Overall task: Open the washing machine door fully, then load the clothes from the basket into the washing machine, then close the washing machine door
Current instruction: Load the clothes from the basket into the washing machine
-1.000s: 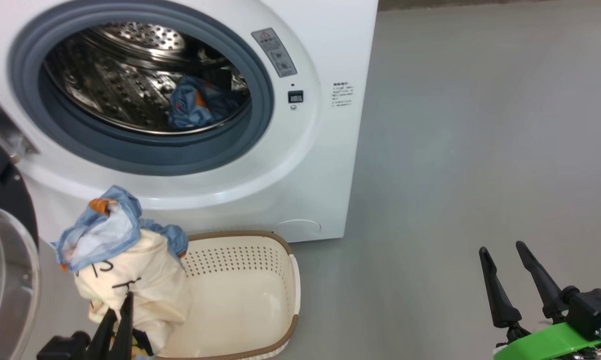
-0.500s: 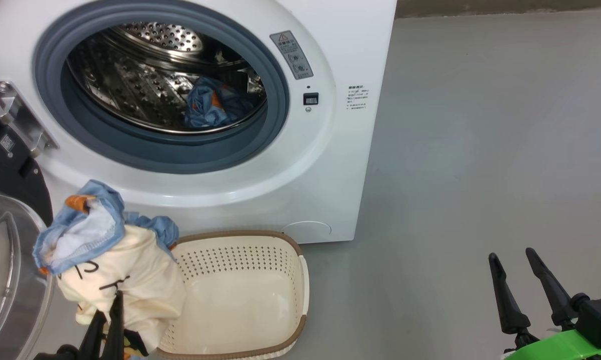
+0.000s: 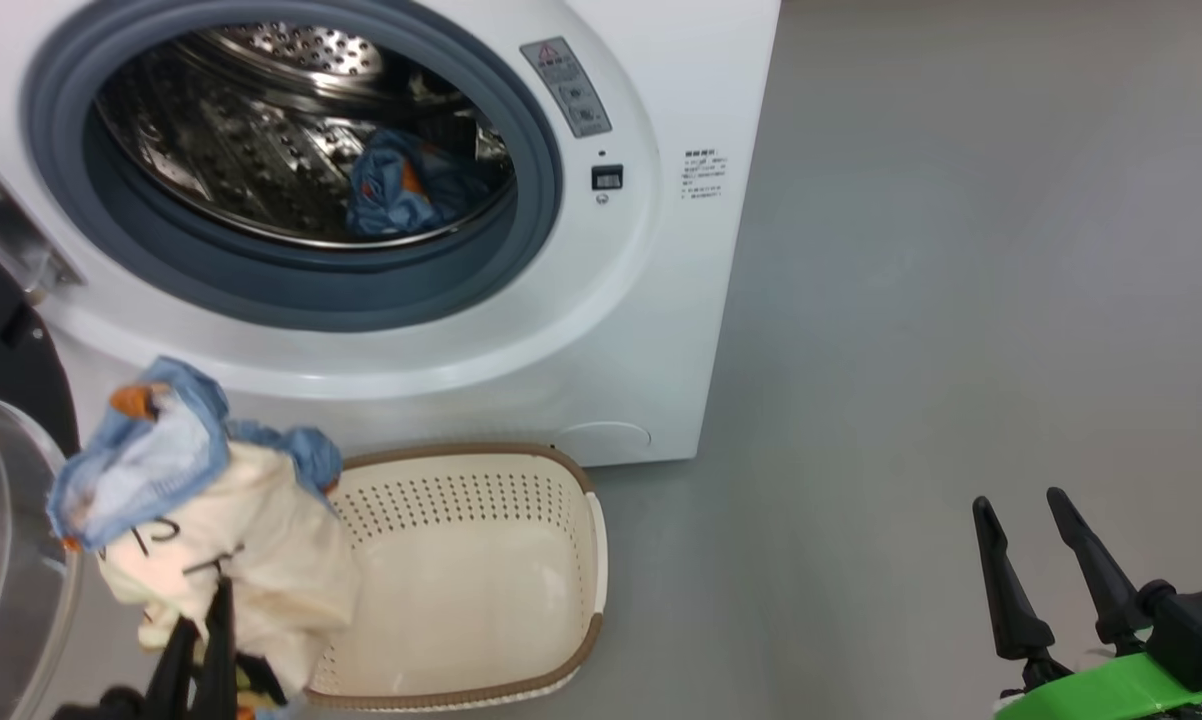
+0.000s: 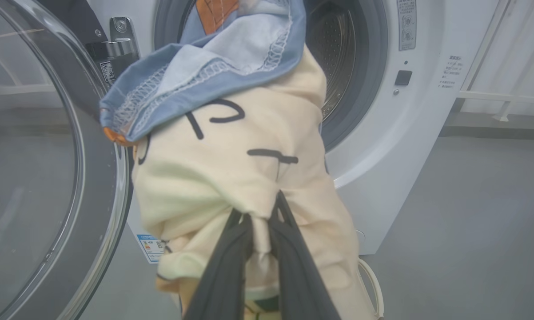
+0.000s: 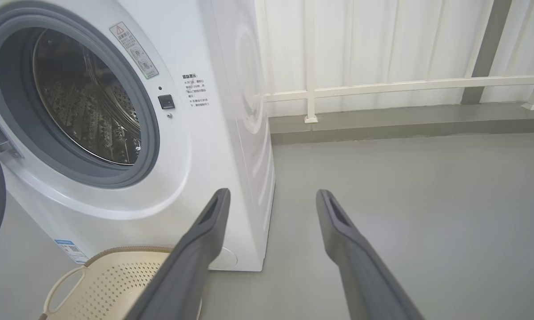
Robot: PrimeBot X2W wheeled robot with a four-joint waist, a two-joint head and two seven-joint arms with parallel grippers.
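The washing machine [image 3: 611, 330] stands with its steel drum exposed, and a light blue bundle of the clothes [image 3: 401, 190] lies inside the drum. The washing machine door [image 3: 1, 520] hangs swung out at the left, its glass filling the left of the left wrist view [image 4: 49, 178]. My left gripper [image 3: 206, 605] is shut on the cream bundle [image 3: 241, 560] with blue trim and black marks, holding it in the air left of the basket [image 3: 481, 500] and below the drum opening. The fingers [image 4: 231, 266] pinch a fold of its fabric [image 4: 222, 178]. My right gripper [image 3: 1018, 500] stands open over the floor at the lower right.
The basket [image 5: 116, 284] sits on the grey floor right in front of the washer's base, its bare cream bottom showing. Grey floor stretches to the right of the machine. A white railing [image 5: 382, 86] and a low kerb run behind it.
The head view has shifted a little. My left gripper keeps its hold on the cream bundle, which has drifted slightly left of the basket. The right gripper stays open in place.
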